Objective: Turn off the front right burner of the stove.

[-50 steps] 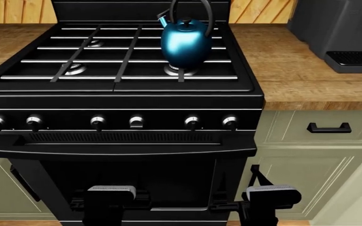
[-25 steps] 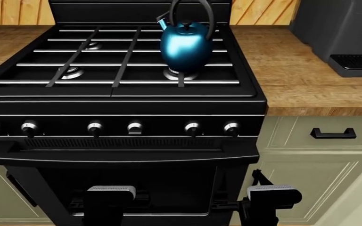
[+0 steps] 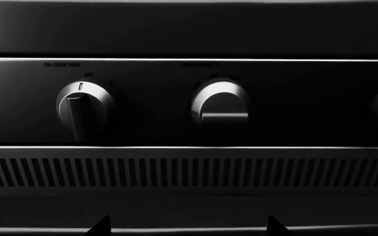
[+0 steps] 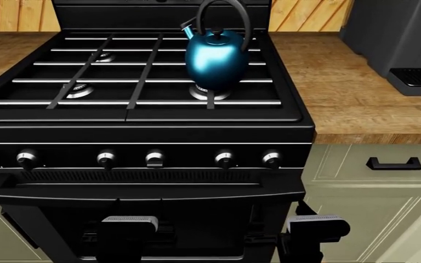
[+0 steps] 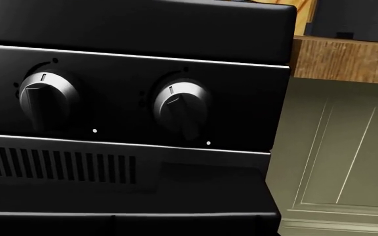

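Note:
The black stove [image 4: 144, 123] fills the head view. The front right burner [image 4: 221, 95] is a small silvery ring under the blue kettle [image 4: 214, 57], mostly hidden by it. Six silver-capped knobs line the front panel. The right wrist view faces the two rightmost knobs [image 5: 45, 98] [image 5: 181, 105], the left one nearly upright, the right one tilted to the left. The left wrist view faces an upright knob [image 3: 84, 105] and a knob turned sideways [image 3: 220, 105]. My left gripper [image 3: 187, 227] is open and empty. My right gripper [image 5: 185, 219] shows only faint dark tips, wide apart. Both hang low before the oven door [image 4: 159, 219], clear of the knobs.
Wooden countertop [image 4: 357, 93] flanks the stove. A dark grey appliance [image 4: 408, 44] stands at the back right. Pale green cabinets with a black drawer handle [image 4: 393, 163] lie right of the oven. A vent grille [image 3: 189, 172] and the oven handle [image 4: 144, 189] run below the knobs.
The stove has slid down and grown in the head view, so the view has closed in on it. Both grippers hold the same place in the view.

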{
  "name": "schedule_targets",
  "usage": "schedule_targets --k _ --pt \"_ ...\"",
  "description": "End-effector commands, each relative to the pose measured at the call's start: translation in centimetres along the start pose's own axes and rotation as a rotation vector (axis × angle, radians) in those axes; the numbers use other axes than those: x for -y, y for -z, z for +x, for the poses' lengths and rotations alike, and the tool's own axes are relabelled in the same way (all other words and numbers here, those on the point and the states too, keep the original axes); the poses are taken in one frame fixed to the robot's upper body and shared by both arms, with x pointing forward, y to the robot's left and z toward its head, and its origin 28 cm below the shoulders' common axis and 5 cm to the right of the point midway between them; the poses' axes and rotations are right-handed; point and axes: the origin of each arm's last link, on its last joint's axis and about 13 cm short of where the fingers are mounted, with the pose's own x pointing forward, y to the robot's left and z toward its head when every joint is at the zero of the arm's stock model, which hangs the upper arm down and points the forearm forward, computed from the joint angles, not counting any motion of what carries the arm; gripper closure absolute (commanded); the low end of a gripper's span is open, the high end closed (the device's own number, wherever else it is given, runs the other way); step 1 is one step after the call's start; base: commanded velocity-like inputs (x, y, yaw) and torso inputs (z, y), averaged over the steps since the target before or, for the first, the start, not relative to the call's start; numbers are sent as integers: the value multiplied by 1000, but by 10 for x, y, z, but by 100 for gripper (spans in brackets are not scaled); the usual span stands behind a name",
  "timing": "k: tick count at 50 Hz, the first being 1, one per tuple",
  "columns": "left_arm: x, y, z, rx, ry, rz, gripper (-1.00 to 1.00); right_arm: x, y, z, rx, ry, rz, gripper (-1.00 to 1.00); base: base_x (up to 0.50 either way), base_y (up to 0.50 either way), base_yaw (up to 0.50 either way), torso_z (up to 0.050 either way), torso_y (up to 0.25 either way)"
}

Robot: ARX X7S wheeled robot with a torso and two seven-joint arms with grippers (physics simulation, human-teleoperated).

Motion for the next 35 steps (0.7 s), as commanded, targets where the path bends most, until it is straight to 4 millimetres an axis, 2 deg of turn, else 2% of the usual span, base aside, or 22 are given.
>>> schedule_targets --k 1,7,21,35 --pt "1 -3 -3 4 -2 -12 -100 -2 -2 -1 -8 4 -11 -100 0 0 0 0 0" --pt "0 -6 -5 4 -8 -36 -100 -5 -15 5 -53 45 -65 -100 0 0 0 0 0" --pt "0 -9 -5 9 -11 -53 -100 1 -42 31 17 36 -122 -100 0 0 0 0 0" --pt "0 -10 -5 13 -15 -59 -100 5 -49 39 34 49 -115 -100 0 0 0 0 0"
